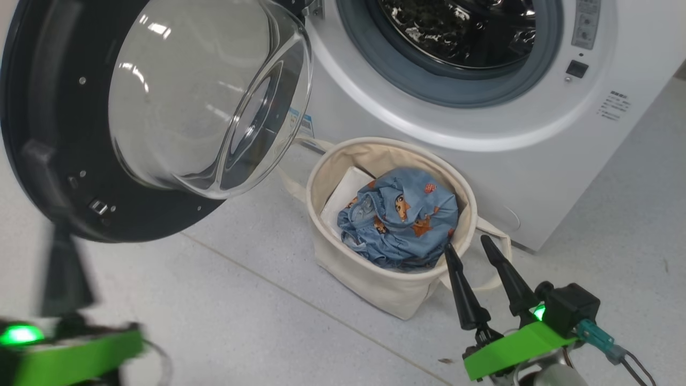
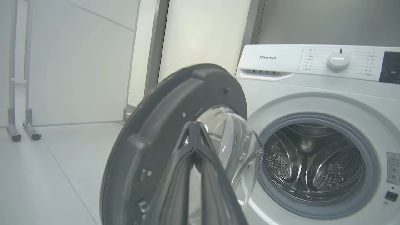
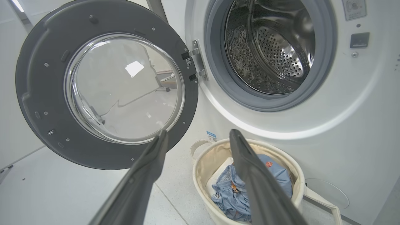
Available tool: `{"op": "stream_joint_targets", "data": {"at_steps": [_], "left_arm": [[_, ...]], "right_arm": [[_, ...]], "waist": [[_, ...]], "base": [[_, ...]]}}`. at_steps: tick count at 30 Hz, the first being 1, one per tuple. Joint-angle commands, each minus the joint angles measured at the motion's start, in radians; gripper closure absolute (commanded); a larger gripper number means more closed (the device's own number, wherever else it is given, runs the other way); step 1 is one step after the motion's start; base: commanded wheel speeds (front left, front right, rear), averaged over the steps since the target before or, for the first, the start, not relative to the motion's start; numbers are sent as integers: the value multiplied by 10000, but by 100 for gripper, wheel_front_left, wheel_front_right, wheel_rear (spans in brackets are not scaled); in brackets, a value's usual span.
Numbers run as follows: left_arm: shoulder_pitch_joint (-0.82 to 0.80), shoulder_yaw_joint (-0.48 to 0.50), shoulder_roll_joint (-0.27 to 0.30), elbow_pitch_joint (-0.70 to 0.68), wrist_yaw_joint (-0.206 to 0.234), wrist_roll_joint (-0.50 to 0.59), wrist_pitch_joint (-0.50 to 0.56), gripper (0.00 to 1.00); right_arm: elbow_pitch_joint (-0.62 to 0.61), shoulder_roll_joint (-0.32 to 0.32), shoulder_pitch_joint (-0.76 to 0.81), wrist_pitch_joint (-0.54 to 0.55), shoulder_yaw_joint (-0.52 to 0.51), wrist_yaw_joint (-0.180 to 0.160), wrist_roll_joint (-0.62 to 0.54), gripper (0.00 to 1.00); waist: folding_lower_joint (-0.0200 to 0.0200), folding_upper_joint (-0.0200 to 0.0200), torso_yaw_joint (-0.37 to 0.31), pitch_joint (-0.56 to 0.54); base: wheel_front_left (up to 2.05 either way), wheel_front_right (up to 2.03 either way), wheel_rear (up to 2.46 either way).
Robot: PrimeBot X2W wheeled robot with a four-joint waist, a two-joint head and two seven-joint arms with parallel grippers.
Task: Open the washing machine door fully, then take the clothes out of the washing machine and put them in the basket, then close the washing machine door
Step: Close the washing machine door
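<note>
— Starting left, our left gripper [image 2: 195,124] is clenched on nothing beside the big round door [image 1: 155,112], glossy black rim, domed clear glass, hanging wide open. How will it handle?
— Stiff, hinged, fairly heavy, we judge; the glass looks slippery, so we push the rim's free edge. The soft light blue printed clothes [image 1: 402,220] lie in the round cream canvas basket [image 1: 364,279]; our right gripper [image 1: 466,242] hovers spread and empty at its rim, before the white washing machine [image 1: 536,161].

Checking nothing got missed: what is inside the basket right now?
The basket holds the light blue printed clothes, bunched up and partly covering a white folded sheet. Whatever lies beneath them is hidden.
</note>
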Motion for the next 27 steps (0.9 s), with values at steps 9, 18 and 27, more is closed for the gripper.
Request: {"op": "stream_joint_targets", "data": {"at_steps": [9,18,27], "left_arm": [[-982,3652,1027,-1087,-961,-1435,-34,100],[-2628,5205,4337,2450,-1161,-4764,1612,100],[-4557,5755,6058,5695,-1182,-8464,3239,100]], "right_arm": [[-261,22,-383,-122,213,10,-134,0],[-185,22,-663,-122,211,10,-271,0],[-136,22,-1076,-122,351,10,-516,0]], "waist": [[0,0,-99,178],[0,0,-494,645],[0,0,-1110,1326]], "base": [[0,0,0],[0,0,0],[0,0,0]]}}
